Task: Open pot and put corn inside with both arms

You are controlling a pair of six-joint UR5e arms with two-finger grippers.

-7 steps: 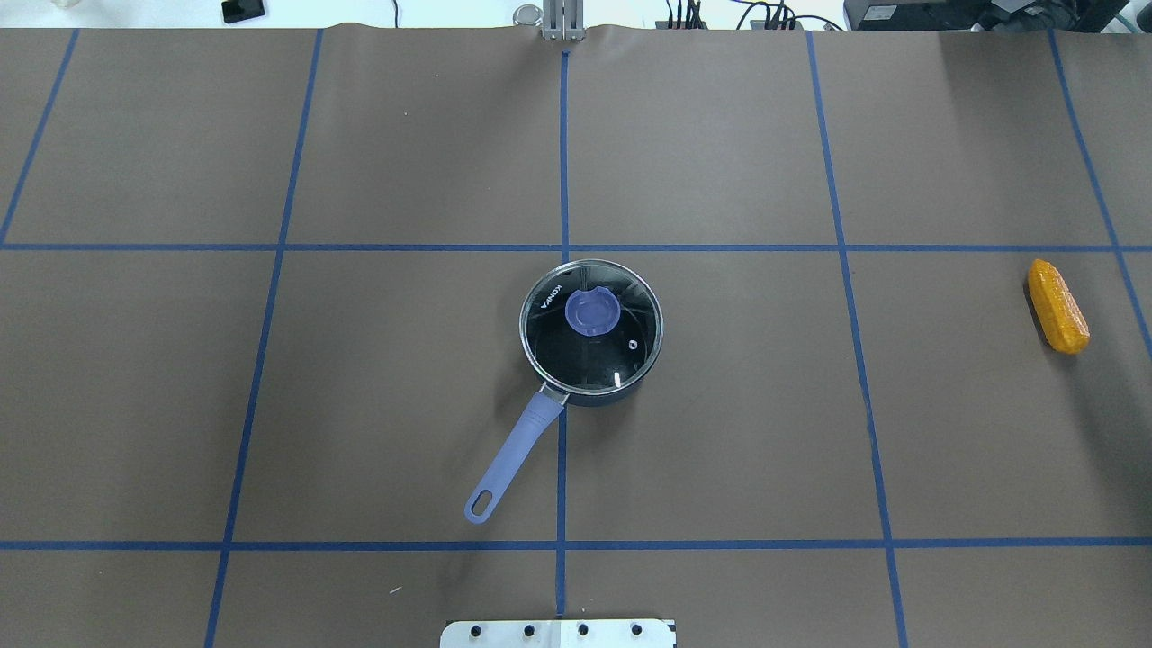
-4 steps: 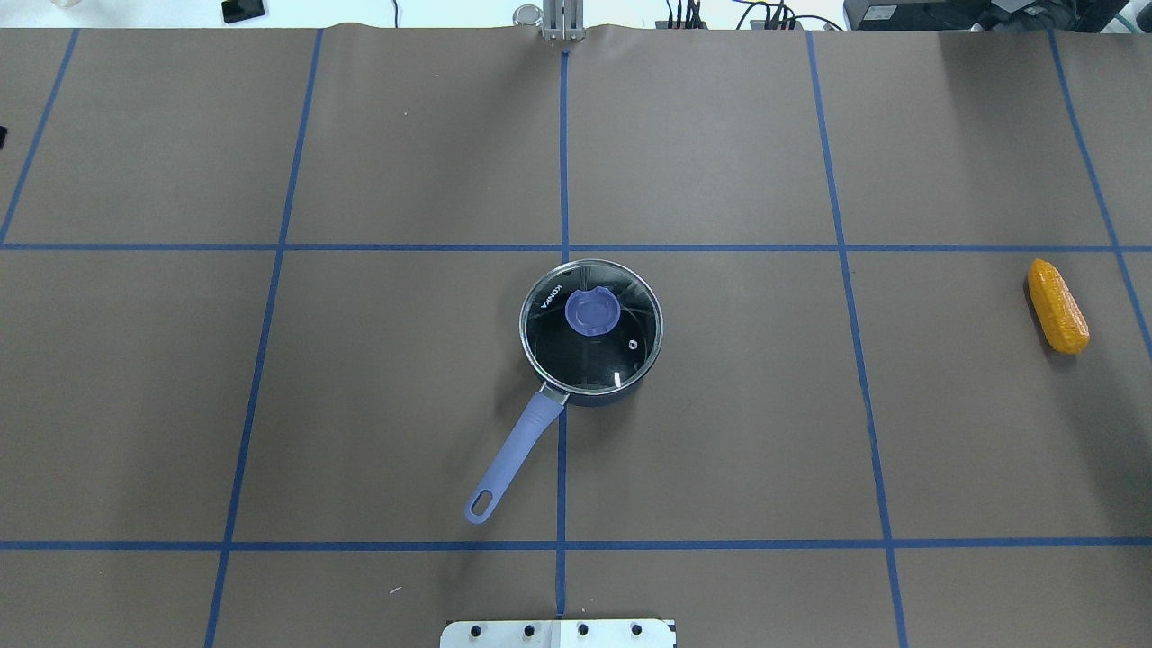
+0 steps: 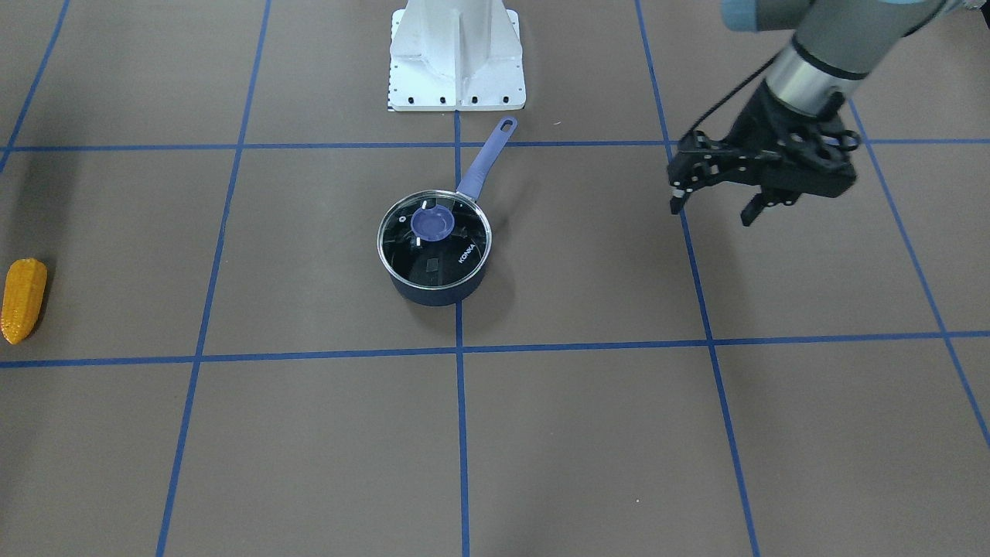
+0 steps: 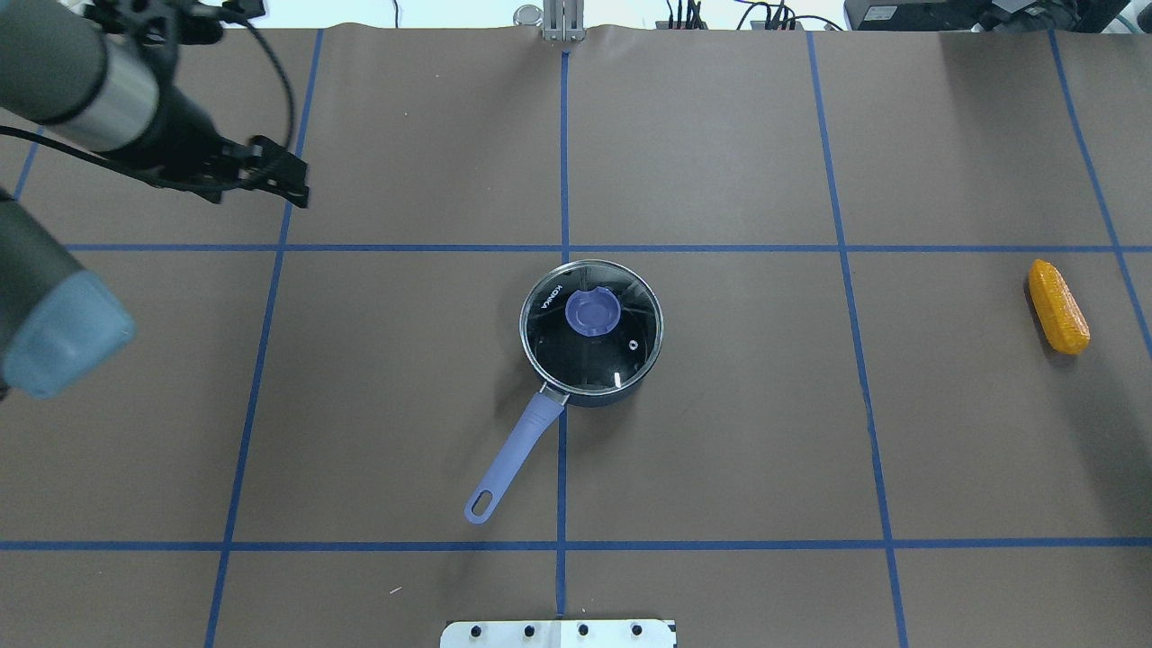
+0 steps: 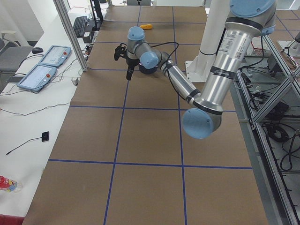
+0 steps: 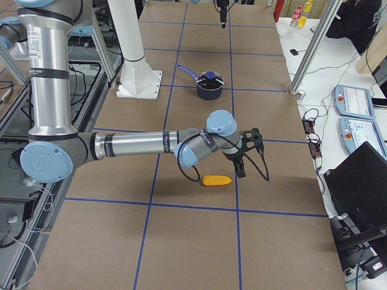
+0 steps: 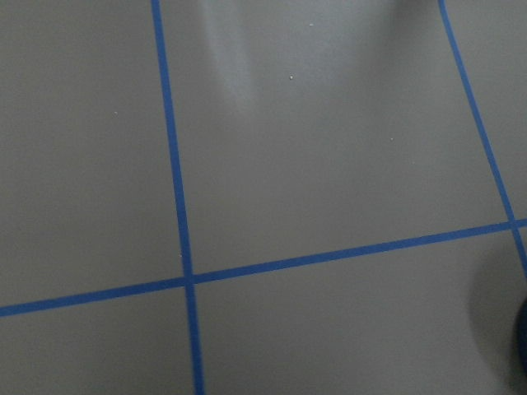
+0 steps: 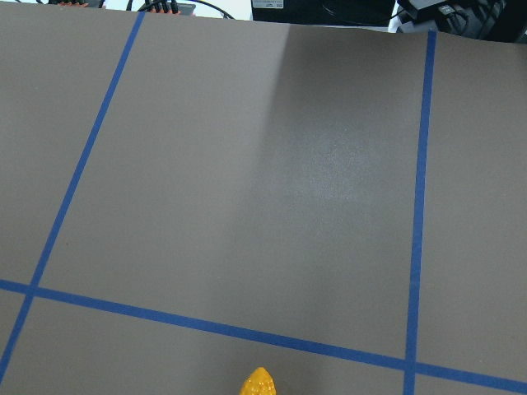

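The dark pot (image 4: 621, 382) stands at mid-table with its glass lid (image 4: 621, 346) on. The lid has a purple knob (image 4: 592, 312), and the pot's purple handle (image 4: 508, 459) points toward the robot. The pot also shows in the front view (image 3: 433, 290). The orange-yellow corn (image 4: 1058, 306) lies alone at the table's right edge and also shows in the front view (image 3: 22, 299). My left gripper (image 3: 713, 207) is open and empty, hovering far left of the pot; it also shows in the overhead view (image 4: 292, 184). My right gripper (image 6: 249, 154) hangs just above the corn (image 6: 216, 180); it is open.
The white robot base plate (image 3: 456, 54) sits at the near table edge behind the pot handle. Blue tape lines grid the brown table. Cables and devices lie past the far edge (image 4: 720, 13). Side benches hold teach pendants (image 6: 357, 99).
My left arm has swung into the overhead view from the left, its gripper now over the far-left squares. The pot, lid and corn have not moved.
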